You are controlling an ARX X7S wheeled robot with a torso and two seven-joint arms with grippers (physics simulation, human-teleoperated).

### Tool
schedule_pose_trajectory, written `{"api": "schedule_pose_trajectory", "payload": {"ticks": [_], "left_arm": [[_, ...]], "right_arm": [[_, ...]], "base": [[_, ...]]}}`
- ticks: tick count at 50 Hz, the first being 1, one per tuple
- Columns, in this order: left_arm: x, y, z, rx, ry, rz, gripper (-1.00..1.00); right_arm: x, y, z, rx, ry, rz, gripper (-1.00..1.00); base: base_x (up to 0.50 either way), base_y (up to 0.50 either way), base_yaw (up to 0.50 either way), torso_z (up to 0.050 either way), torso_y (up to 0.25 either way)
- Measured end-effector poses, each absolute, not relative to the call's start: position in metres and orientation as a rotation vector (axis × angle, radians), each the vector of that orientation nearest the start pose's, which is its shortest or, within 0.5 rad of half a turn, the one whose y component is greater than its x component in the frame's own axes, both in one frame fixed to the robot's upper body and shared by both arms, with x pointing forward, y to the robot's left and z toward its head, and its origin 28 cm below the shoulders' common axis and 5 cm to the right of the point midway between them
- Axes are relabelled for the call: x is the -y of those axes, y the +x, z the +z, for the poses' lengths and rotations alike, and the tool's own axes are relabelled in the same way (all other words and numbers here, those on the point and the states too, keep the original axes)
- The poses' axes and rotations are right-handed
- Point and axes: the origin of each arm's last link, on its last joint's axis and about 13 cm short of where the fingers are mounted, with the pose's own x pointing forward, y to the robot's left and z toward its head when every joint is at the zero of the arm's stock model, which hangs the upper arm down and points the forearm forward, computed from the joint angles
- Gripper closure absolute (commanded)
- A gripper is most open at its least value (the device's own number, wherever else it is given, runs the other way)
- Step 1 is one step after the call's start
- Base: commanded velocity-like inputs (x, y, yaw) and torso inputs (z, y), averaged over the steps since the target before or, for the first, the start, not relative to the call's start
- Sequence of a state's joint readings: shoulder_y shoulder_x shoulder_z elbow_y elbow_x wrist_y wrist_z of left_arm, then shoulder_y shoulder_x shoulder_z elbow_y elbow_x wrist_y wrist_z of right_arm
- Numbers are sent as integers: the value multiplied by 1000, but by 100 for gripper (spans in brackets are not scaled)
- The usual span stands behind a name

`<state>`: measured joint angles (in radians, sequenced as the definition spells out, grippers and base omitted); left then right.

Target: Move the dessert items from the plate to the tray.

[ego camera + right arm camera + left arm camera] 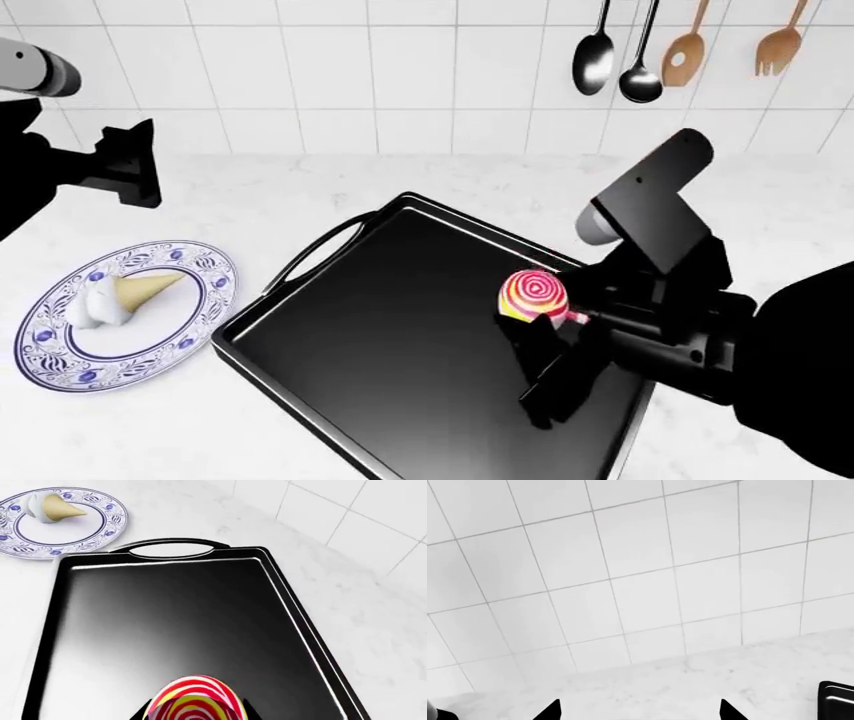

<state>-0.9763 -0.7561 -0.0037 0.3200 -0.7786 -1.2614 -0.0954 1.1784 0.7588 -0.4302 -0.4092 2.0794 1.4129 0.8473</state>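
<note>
The swirl lollipop (534,293) is held in my right gripper (550,318) above the right part of the black tray (387,330). In the right wrist view the lollipop (195,702) fills the space between the jaws, over the tray (167,615). The ice cream cone (128,295) lies on its side on the blue-patterned plate (200,320), left of the tray; it also shows in the right wrist view (50,507) on the plate (100,532). My left gripper (639,712) is open and empty, raised at the far left, facing the tiled wall.
Spoons and wooden utensils (641,50) hang on the wall at the back right. The white marble counter (267,190) runs to the tiled wall (627,555). A corner of the tray (835,700) shows in the left wrist view.
</note>
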Motion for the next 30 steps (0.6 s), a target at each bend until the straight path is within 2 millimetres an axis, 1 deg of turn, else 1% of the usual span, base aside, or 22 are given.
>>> {"api": "schedule_pose_trajectory", "payload": {"ticks": [1,5,8,13,18,24,30], "left_arm": [[-339,264,291,-42,189,-19,-100],[-339,264,290,-42,190,-18,-100],[-339,264,290,-42,190,-18,-100],[-339,264,291,-41,190,-18,-100],[-339,264,291,-41,192,-18,-100],[-339,263,286,-47,189,-15,-100],[-340,261,271,-80,174,4,-100]], "right_arm": [[132,203,281,-451,-316,647,-100],[131,202,280,-459,-317,661,-100],[131,200,282,-450,-315,669,-100],[131,196,293,-413,-308,676,-100],[134,193,307,-349,-286,665,-100],[138,196,324,-226,-220,590,-100],[143,206,338,-83,-131,464,-100]], "base": [[0,0,0,0,0],[0,0,0,0,0],[0,0,0,0,0],[0,0,0,0,0],[0,0,0,0,0],[0,0,0,0,0],[0,0,0,0,0]]}}
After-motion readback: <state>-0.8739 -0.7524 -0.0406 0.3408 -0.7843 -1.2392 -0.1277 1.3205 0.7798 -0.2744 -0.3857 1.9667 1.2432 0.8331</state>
